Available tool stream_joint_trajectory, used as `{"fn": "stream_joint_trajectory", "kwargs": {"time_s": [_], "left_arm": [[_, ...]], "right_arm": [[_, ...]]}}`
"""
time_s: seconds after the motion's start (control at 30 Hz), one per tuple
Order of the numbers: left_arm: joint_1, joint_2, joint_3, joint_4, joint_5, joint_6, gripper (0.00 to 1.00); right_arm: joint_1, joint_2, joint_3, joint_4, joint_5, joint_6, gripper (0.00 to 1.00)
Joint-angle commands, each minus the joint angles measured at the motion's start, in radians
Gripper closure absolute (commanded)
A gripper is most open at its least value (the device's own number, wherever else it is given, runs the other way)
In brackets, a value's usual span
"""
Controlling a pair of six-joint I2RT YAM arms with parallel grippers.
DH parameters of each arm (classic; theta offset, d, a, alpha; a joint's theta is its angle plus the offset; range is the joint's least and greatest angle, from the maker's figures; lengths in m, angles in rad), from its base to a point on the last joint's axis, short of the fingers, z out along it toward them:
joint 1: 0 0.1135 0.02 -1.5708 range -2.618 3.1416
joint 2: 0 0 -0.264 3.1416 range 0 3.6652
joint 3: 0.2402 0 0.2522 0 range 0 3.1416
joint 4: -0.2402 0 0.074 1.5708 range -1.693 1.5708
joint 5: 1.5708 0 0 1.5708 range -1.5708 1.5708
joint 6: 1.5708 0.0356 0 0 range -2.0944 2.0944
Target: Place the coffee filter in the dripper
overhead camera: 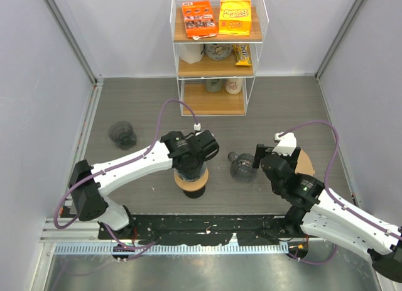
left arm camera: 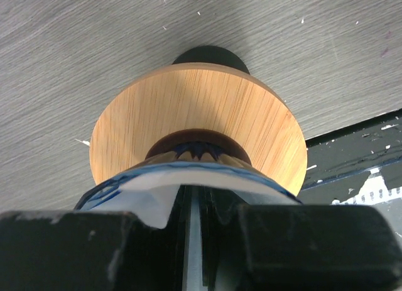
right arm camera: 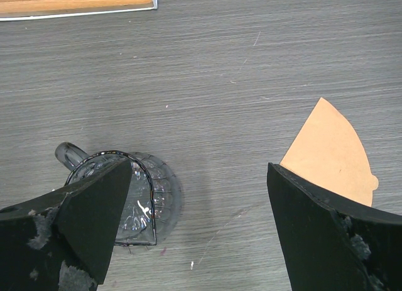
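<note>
Right jaws gape near coffee filter [right arm camera: 330, 154] (tip pointing away).

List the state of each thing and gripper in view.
Wood-collared dripper: upright, white filter inside.
White filter: in the cone, edge seemingly pinched.
Left gripper: shut on white filter.
Right gripper: open, empty.
Brown filter: flat on the table, untouched.
Glass jug: on the table, no filter.
Second glass vessel: on the table, far left.
</note>
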Motion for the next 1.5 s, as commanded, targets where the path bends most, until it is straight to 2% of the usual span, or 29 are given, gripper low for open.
{"fn": "stream_joint_trajectory", "kwargs": {"time_s": [0.0,0.3,1.03,1.47], "left_arm": [[-0.011,-0.006,-0.022,0.023,-0.027,-0.038,0.84],[-0.028,-0.012,-0.035,0.041,-0.055,-0.043,0.82],[-0.026,-0.010,-0.032,0.026,-0.042,-0.043,0.51],[-0.028,-0.013,-0.044,0.031,-0.033,-0.046,0.42]], "right_arm": [[-0.003,-0.006,-0.001,0.027,0.042,0.012,0.05],[-0.003,-0.001,-0.003,0.025,0.045,0.012,0.05],[-0.003,-0.015,-0.007,0.025,0.053,0.017,0.05],[-0.004,-0.024,-0.010,0.027,0.056,0.020,0.05]]}}
